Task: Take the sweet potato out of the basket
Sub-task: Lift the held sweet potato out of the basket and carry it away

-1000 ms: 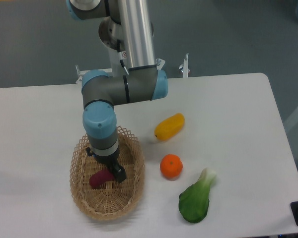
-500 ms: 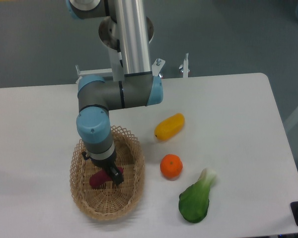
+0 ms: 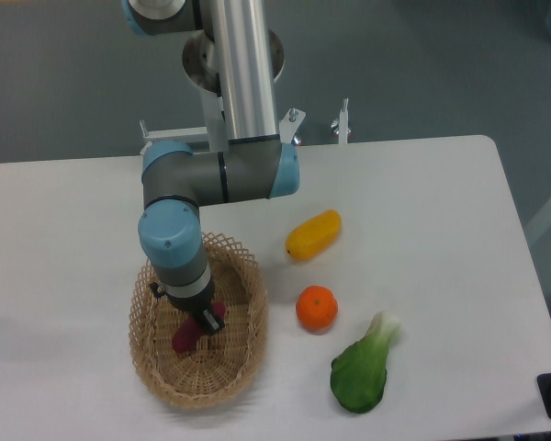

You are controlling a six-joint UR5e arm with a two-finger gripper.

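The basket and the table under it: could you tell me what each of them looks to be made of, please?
The basket looks like tan woven wicker or rattan, matt, with open lattice loops along its rim and tighter weave below. The table has a smooth, plain white matt top, probably laminate or painted board; the exact material cannot be told.

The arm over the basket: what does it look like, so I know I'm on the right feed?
The arm has a silver tube link, grey joint housings and light-blue end caps. A grey wrist section ends in a small black gripper.
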